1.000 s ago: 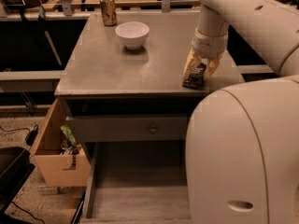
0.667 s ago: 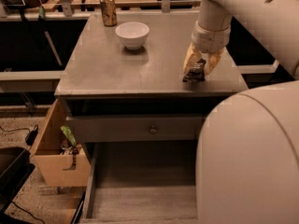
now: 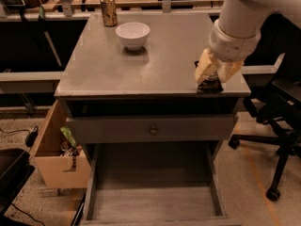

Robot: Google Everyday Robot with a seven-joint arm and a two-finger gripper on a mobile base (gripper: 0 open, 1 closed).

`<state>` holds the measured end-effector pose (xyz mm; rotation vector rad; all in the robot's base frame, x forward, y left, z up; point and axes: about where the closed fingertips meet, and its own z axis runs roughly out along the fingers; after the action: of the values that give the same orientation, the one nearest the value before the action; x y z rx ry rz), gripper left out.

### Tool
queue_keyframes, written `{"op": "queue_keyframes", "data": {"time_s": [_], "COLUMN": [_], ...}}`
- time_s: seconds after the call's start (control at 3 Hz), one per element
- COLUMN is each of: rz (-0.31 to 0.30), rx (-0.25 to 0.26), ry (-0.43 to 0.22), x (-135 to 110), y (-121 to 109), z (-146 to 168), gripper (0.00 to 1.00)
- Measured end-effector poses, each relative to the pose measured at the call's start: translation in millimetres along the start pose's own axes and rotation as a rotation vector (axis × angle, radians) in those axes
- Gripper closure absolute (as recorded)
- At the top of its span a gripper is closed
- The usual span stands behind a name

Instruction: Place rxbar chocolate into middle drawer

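Observation:
My gripper (image 3: 210, 80) hangs from the white arm over the front right corner of the grey cabinet top (image 3: 155, 55). Its pale fingers are shut on the rxbar chocolate (image 3: 209, 84), a small black wrapper held just at the top's front edge. The middle drawer (image 3: 153, 197) stands pulled out below, a wide grey tray with a plain floor and low side walls. It lies below and to the left of the gripper.
A white bowl (image 3: 132, 34) and a gold drink can (image 3: 109, 11) stand at the back left of the top. A shut drawer front with a round knob (image 3: 153, 131) sits above the open drawer. A tan wooden box (image 3: 59, 152) is at the left. An office chair (image 3: 277, 126) is at the right.
The gripper has moved with the bar toward the top's front right edge. The arm's large white part no longer covers the lower right, so the open drawer shows.

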<state>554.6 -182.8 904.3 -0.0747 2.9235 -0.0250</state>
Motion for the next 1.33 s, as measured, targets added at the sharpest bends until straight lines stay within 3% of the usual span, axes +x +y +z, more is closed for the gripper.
{"op": "queue_keyframes", "data": {"time_s": [0.33, 0.67, 1.0, 1.33], "rz": [-0.042, -0.110, -0.170, -0.168], "rx": [-0.025, 0.017, 0.079, 0.078], "ry": [0.053, 0.187, 0.344, 0.346], "x": [49.4, 90.1, 114.5, 114.2], "y": [-31.1, -68.1, -97.8, -96.9], "z": [15.1, 71.9, 140.9, 143.7], "gripper": [1.00, 1.00, 1.00, 1.00]}}
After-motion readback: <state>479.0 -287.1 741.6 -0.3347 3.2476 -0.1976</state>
